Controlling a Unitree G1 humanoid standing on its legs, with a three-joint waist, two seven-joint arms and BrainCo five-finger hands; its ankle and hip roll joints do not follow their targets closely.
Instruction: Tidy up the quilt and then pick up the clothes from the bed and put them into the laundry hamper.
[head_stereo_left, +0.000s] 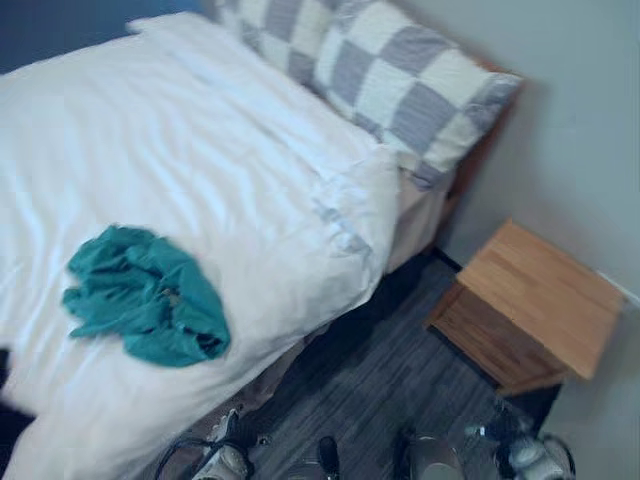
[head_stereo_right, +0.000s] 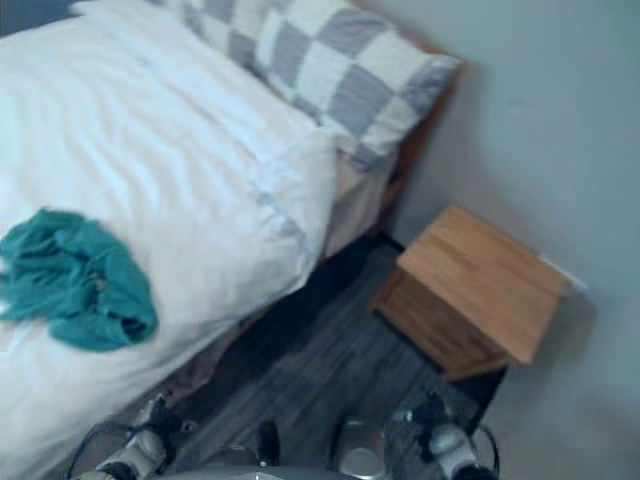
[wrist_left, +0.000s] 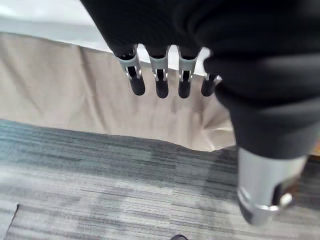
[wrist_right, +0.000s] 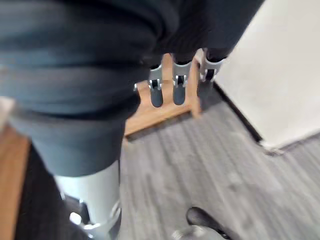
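Left eye view, teal clothes (head_stereo_left: 145, 296) crumpled on white quilt (head_stereo_left: 200, 170), checked pillow (head_stereo_left: 400, 80) at bed head, wooden nightstand (head_stereo_left: 530, 305) beside, left wrist view, left hand (wrist_left: 160, 75) relaxed, empty over grey floor (wrist_left: 100, 190), right wrist view, right hand (wrist_right: 177, 82) relaxed, empty near nightstand.

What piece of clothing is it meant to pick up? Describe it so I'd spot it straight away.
Start at the bed with the white quilt and the checked pillow at its head. Go down the quilt, away from the pillow, to its near edge: a crumpled teal garment lies there. It is the only coloured thing on the white.
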